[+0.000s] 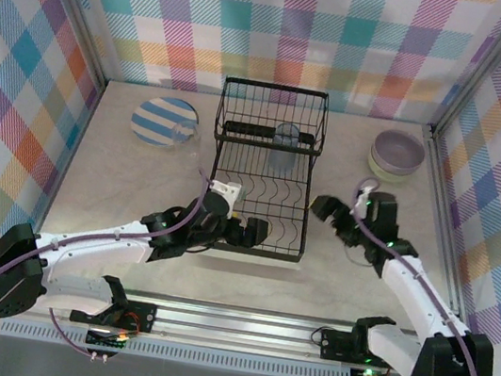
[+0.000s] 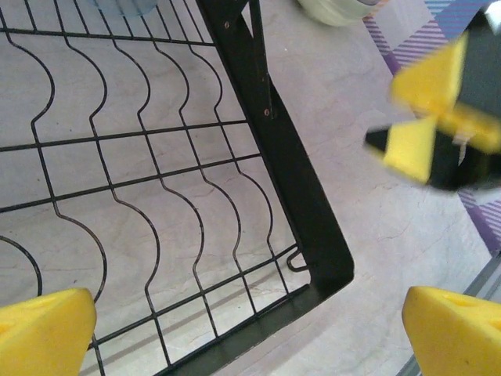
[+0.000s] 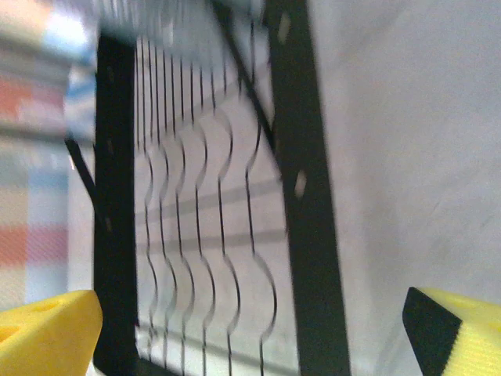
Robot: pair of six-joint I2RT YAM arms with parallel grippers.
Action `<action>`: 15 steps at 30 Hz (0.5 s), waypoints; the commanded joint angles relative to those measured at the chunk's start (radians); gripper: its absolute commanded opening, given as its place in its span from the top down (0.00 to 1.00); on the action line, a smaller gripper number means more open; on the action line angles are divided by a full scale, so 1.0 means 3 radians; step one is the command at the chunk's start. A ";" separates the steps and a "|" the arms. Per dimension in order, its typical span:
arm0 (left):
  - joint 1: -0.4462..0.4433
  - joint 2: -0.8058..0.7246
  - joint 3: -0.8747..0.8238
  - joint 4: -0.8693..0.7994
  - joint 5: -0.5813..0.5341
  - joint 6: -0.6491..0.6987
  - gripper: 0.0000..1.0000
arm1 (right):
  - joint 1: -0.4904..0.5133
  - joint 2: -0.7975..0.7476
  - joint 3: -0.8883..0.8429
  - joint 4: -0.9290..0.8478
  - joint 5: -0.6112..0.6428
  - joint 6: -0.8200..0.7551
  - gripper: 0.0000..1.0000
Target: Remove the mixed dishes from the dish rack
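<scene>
left gripper [image 1: 251, 232], jaws wide, over the near edge of the dish rack [image 1: 305, 225]; right gripper [image 1: 325, 208], also wide, just beside its right rim. tumbler [image 1: 284, 146] stands in the far basket section, straight ahead of the left gripper.

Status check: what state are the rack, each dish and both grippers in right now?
dish rack: upright on the table, no plates in its slots
tumbler: standing in the rack's basket section, not yet unloaded
striped plate: flat on the table, left of the rack
lavender bowl: nested in the pale green bowl
pale green bowl: on the table, right of the rack
left gripper: open, empty, over the rack's near edge
right gripper: open, empty, beside the rack
</scene>
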 commanded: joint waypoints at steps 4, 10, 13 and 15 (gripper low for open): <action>0.0028 0.0077 0.0046 0.0203 -0.0013 0.0734 0.00 | -0.0487 0.0765 0.0837 0.0052 -0.0315 0.0238 0.01; 0.0031 0.0405 -0.0164 0.1078 -0.0084 0.1283 0.00 | -0.0648 0.2309 0.2138 0.0235 -0.1252 0.0569 0.10; 0.0036 0.0644 -0.0151 0.1413 -0.0075 0.1419 0.00 | -0.0649 0.2939 0.2944 -0.0075 -0.1376 0.0453 0.21; 0.0064 0.0794 -0.0145 0.1626 -0.0057 0.1423 0.00 | -0.0650 0.3303 0.3453 -0.0265 -0.1441 0.0392 0.32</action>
